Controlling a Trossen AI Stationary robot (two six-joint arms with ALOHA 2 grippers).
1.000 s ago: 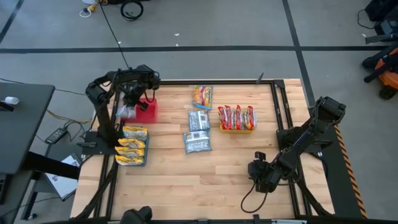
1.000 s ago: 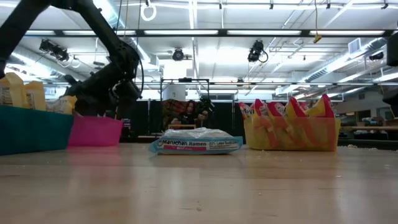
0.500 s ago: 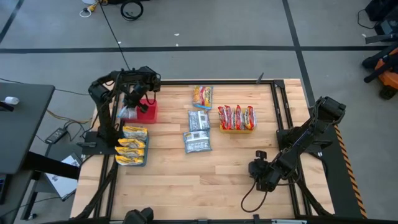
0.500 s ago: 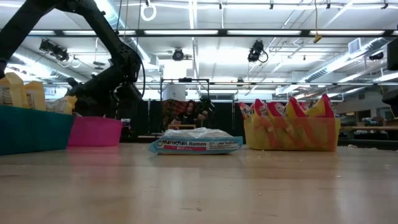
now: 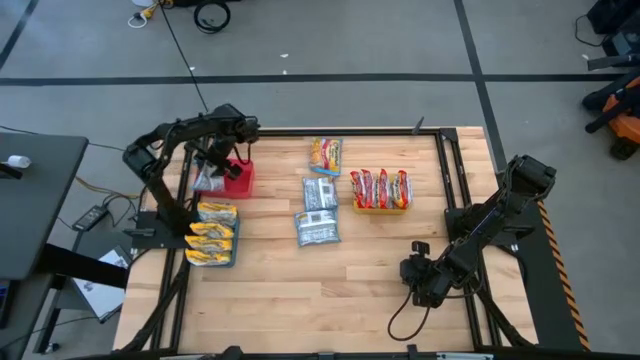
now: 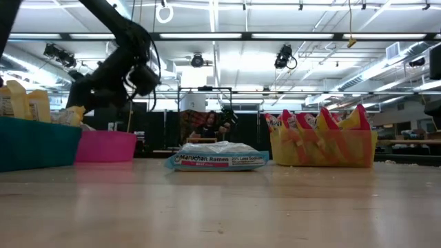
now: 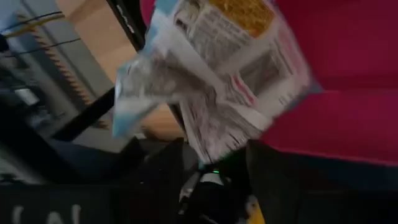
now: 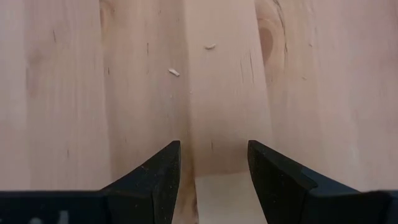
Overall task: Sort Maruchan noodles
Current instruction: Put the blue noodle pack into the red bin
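Partly sorted: yellow packets point(image 5: 213, 236) in blue bin point(image 5: 233, 250) at 9 o'clock, red packets point(image 5: 380, 187) in yellow bin point(image 5: 380, 209) at 2 o'clock, silver-blue packet point(image 7: 211, 74) loose at red bin point(image 5: 240, 182) at 10 o'clock under open, empty left gripper point(image 5: 218, 165); three loose packets point(image 5: 318, 210) pending near centre; right gripper point(image 8: 213, 163) parked at 4 o'clock, open, empty.

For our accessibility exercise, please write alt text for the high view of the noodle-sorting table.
Seen from above, the left pincer hangs over a red bin with a silver-blue packet at its edge. Two silver-blue packets and an orange one lie loose mid-table; the right pincer waits near the front.
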